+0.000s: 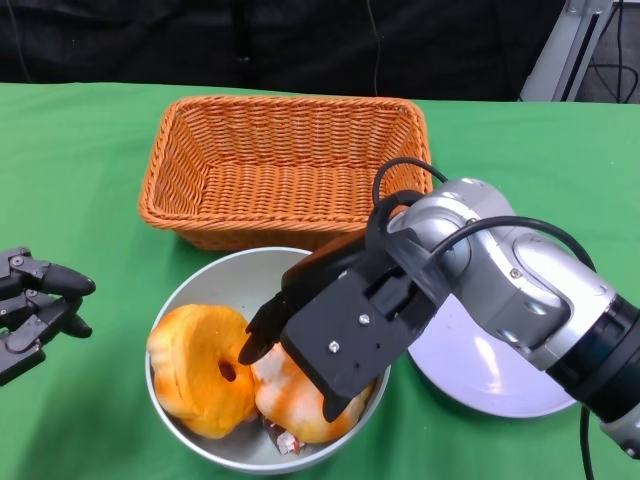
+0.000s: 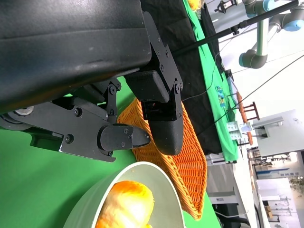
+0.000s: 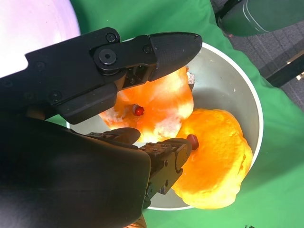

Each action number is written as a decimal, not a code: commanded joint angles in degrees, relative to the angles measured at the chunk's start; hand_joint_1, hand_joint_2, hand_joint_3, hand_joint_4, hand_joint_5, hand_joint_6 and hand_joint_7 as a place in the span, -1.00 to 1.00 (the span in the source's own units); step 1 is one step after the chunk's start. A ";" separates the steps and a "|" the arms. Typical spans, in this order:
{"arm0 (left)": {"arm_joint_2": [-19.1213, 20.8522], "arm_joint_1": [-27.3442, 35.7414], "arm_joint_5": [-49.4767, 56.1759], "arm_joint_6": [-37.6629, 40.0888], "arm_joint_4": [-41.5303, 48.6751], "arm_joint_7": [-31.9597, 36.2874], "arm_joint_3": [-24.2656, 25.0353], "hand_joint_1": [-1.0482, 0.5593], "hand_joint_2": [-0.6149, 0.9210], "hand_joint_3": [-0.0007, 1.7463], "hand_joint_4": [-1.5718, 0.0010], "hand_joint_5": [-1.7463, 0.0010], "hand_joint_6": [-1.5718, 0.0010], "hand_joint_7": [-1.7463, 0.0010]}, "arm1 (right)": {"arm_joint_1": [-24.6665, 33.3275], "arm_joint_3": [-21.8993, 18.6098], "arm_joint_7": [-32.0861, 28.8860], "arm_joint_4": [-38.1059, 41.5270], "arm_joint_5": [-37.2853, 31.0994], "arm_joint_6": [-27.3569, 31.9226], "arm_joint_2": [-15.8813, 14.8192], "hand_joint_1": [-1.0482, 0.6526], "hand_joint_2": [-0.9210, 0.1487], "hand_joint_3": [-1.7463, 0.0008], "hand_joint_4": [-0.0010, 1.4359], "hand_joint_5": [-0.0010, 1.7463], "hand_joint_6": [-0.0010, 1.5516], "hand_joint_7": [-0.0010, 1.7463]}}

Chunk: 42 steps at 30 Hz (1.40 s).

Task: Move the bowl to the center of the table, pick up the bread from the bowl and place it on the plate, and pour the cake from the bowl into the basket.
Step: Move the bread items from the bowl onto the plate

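Note:
A silver bowl (image 1: 200,275) stands at the near middle of the green table and holds a small dark-and-white piece and two big ones. One is a round orange bread with a hole (image 1: 195,370), on the left. The other is an orange-and-white cake piece (image 1: 290,400), mostly under my right hand (image 1: 340,335). In the right wrist view one finger of that hand (image 3: 95,90) lies over the cake piece (image 3: 161,107) and the others reach between it and the bread (image 3: 218,161). All three pieces still rest in the bowl (image 3: 228,80). My left hand (image 1: 35,300) lies at the left edge, fingers closed, holding nothing.
An orange wicker basket (image 1: 290,150) stands just behind the bowl with nothing in it. A white plate (image 1: 470,370) sits to the right of the bowl, partly hidden by my right forearm. The left wrist view shows the basket (image 2: 190,161) and the bowl rim (image 2: 156,171).

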 commanded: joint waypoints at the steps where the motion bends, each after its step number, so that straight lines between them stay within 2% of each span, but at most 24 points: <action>1: 0.32 0.65 -0.07 -0.25 -0.52 0.74 0.24 0.19 0.96 -0.54 0.02 -0.47 -0.18 0.13 | 0.51 1.38 -0.61 0.23 -1.39 0.30 -0.16 -1.00 -1.00 0.70 -0.56 -0.99 -0.60 -0.98; 8: 0.17 0.79 0.13 -0.36 -0.78 1.00 0.23 0.19 0.95 -0.53 0.01 -0.46 -0.18 0.14 | 1.44 3.68 -2.07 1.02 -4.12 0.01 0.44 -1.00 -1.00 0.67 -0.54 -0.99 -0.55 -0.97; 17: -0.18 1.33 0.20 0.18 -1.99 1.37 0.14 0.20 0.94 -0.52 0.02 -0.47 -0.18 0.14 | 2.73 8.29 -5.17 0.93 -9.90 -0.77 1.65 -1.00 -1.00 0.65 -0.64 -1.00 -0.57 -1.00; 26: -0.45 1.86 0.12 0.21 -3.03 1.38 -0.21 0.19 0.94 -0.51 0.01 -0.45 -0.18 0.14 | 4.80 10.61 -9.21 2.75 -13.36 -1.81 2.87 -0.99 -1.00 0.67 -0.72 -1.00 -0.57 -0.99; 31: -0.54 1.76 -0.35 0.44 -2.96 1.12 -0.12 0.19 0.93 -0.49 0.01 -0.45 -0.19 0.15 | 5.37 12.27 -11.86 2.82 -16.30 -2.52 2.85 -0.96 -1.00 0.71 -0.64 -0.96 -0.52 -0.98; 37: -0.60 1.85 0.41 -0.01 -3.25 1.50 -0.38 0.19 0.92 -0.49 0.00 -0.46 -0.19 0.14 | 5.58 14.19 -15.17 2.83 -20.40 -4.36 2.38 -0.78 -1.00 0.83 -0.39 -0.89 -0.45 -0.98; 41: -0.60 1.86 0.62 0.05 -3.42 1.68 -0.48 0.20 0.92 -0.48 0.00 -0.46 -0.19 0.14 | 6.82 13.53 -17.90 3.48 -20.90 -4.25 2.69 -0.69 -1.00 0.90 -0.33 -0.89 -0.43 -0.98; 42: -0.56 1.79 0.69 -0.18 -3.26 1.59 -0.50 0.20 0.92 -0.48 0.00 -0.46 -0.19 0.14 | 7.48 12.84 -19.26 3.97 -20.61 -3.89 3.06 -0.35 -1.00 0.91 -0.14 -0.79 -0.41 -0.98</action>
